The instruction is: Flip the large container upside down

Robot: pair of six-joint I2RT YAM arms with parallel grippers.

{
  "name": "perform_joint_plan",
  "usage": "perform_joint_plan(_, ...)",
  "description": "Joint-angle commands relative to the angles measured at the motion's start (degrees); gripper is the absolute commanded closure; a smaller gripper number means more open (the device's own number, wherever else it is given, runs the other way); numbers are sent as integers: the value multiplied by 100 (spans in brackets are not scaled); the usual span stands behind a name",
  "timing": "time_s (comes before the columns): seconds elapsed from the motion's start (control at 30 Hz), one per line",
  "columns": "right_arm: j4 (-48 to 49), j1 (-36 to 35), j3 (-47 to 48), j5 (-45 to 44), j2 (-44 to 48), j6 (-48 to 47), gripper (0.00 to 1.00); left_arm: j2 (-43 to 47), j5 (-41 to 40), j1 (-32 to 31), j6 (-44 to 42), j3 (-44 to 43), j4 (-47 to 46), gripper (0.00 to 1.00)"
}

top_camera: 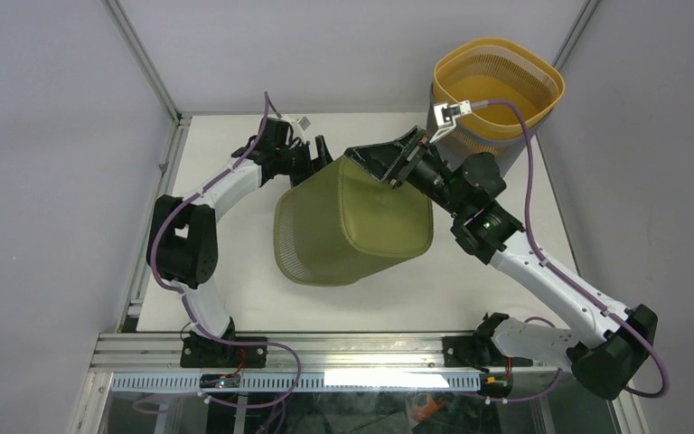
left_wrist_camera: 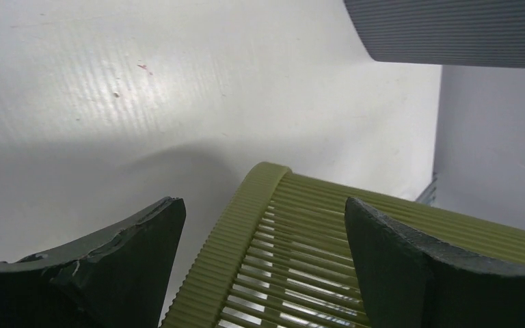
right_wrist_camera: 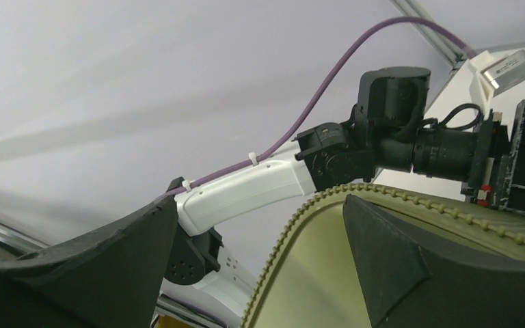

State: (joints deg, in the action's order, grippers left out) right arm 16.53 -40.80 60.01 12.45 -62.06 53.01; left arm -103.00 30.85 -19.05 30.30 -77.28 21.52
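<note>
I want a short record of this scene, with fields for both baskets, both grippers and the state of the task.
green basket: ribbed, middle of the table, tilted, base facing only partly up
orange basket: far right corner, upright, opening facing up
left gripper: open, the green basket's far left edge between its fingers
right gripper: open, around the green basket's far right edge
task state: green basket is only partly turned over; its rim does not sit flat
</note>
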Motion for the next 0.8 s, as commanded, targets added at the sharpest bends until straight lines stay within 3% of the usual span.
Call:
perform_joint_plan(0.0, 290, -78, -168, -15, -174, -15, 4, 43, -152, -129, -464, -53, -245, 11)
perform_joint_plan(0.17, 289, -95, -290, -15, -220, -15, 4, -188, -634, -128, -772, 12, -599, 7)
perform_joint_plan(0.23, 249, -95, -297, -15, -235, -15, 4, -335, -724, -125, -814, -25, -691, 2)
perform_joint_plan(0.43, 205, -100, -275, -15, -294, -15, 4, -572, -1072, -127, -897, -195, -838, 1)
perform_joint_plan(0.57, 76, -95, -171, -113, -300, 80, 4, -539, -1862, -125, -1033, -385, -870, 1)
perform_joint_plan(0.63, -239, -95, 122, -147, -257, -7, 4, -473, -2373, -125, -1152, -551, -857, 1)
perform_joint_plan(0.77, -1831, -95, 863, -597, 38, -1387, 3, -239, -3425, -100, -1490, -1010, -833, 1)
